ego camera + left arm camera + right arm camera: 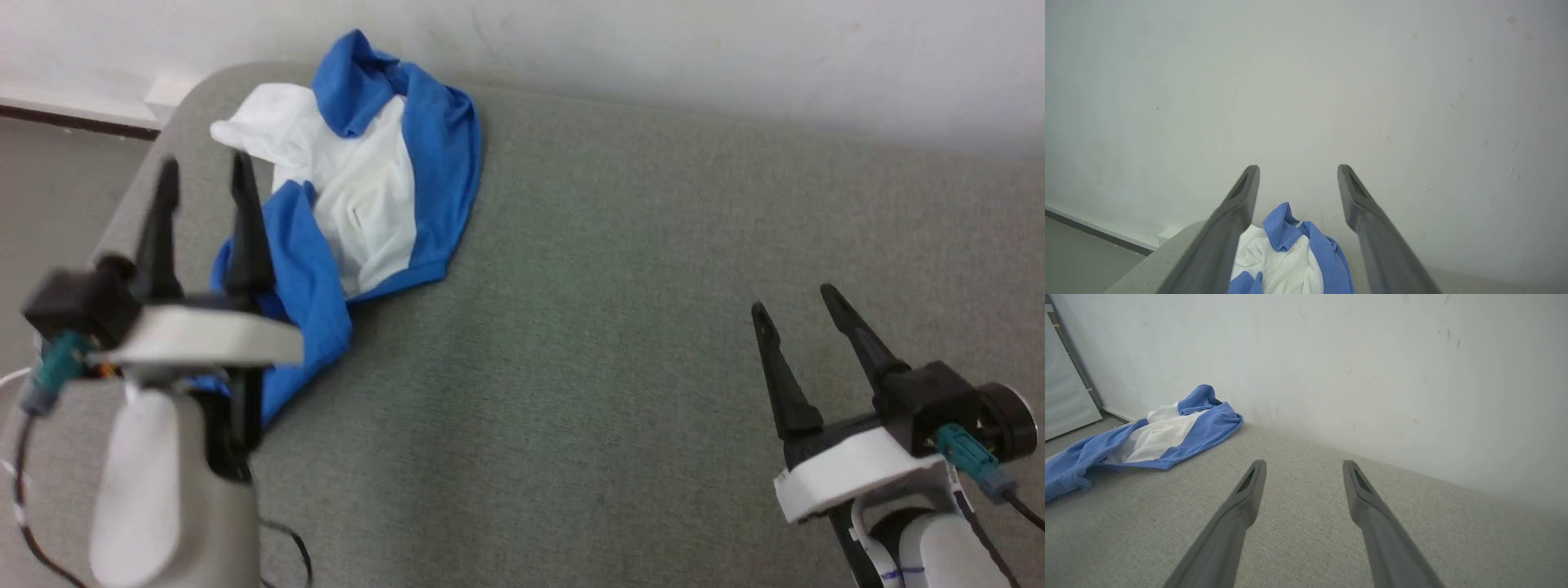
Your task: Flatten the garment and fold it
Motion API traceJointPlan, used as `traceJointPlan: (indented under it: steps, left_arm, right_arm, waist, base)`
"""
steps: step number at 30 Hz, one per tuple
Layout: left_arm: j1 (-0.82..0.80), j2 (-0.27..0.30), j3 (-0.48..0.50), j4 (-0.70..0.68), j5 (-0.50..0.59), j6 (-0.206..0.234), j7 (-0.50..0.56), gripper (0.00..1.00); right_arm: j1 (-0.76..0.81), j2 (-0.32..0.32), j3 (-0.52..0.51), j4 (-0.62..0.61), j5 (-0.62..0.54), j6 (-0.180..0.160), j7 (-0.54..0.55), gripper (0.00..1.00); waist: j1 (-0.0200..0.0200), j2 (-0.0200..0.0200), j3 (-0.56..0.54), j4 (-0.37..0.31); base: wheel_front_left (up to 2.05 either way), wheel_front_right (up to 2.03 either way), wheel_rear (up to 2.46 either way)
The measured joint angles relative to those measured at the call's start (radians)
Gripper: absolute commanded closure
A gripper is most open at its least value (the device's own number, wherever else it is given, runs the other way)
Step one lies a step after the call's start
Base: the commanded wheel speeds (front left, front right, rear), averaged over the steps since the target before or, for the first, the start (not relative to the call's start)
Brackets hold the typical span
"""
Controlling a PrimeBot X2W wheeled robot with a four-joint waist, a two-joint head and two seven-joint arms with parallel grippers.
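**Lying crumpled at the far left corner: garment unfolded, both claws spread and empty**

Bunched in a loose heap, the garment (pixel 367 188) sits on the grey cloth-covered worktop (pixel 612 327), at its far left rounded corner, close to the pale wall (pixel 735 49). A white panel runs through the middle, creased and puckered, with royal-blue bands on both sides. At the far end a blue fold stands up in a soft peak; at the near end a long blue part trails toward the worktop's left edge. None of it lies flat, and no fold is neat.

The left claw (pixel 204 167) hangs over that near blue part, its two dark fingers wide apart and pointing toward the wall, with nothing between them. The right claw (pixel 796 298) is at the near right, well apart from the garment, over bare worktop, its fingers equally wide and holding nothing. Beyond the left edge a strip of floor (pixel 49 188) shows.
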Motion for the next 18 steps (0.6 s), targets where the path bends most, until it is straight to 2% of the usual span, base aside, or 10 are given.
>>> traceJointPlan:
  steps: [4,7,12,18]
  left_arm:
    - [-0.153,0.055,0.001,0.061,-0.031,-0.01,0.001,0.0]
    - [-0.27,0.113,-0.008,0.131,-0.049,-0.017,0.041,0.0]
    - [-0.446,0.195,-0.057,0.331,-0.078,-0.025,0.177,0.0]
    - [-0.574,0.296,-0.108,0.583,-0.163,-0.028,0.376,0.0]
  right_arm:
    - [-0.037,0.0,0.017,-0.015,-0.012,0.0,0.007,0.0]
    - [-0.07,0.002,0.038,-0.02,-0.013,0.0,0.007,0.0]
    - [-0.109,0.001,0.063,-0.021,-0.033,0.0,0.005,0.0]
    - [-0.139,0.002,0.082,-0.015,-0.034,0.0,-0.011,0.0]
  waist:
    - [0.0,0.0,0.052,-0.019]
    - [0.0,0.0,0.093,-0.036]
    - [0.0001,0.0,0.163,-0.068]
    - [0.0,0.0,0.238,-0.118]
  base:
    - [0.0,0.0,0.0]
    - [0.0,0.0,0.0]
    - [0.0,0.0,0.0]
    - [0.0,0.0,0.0]
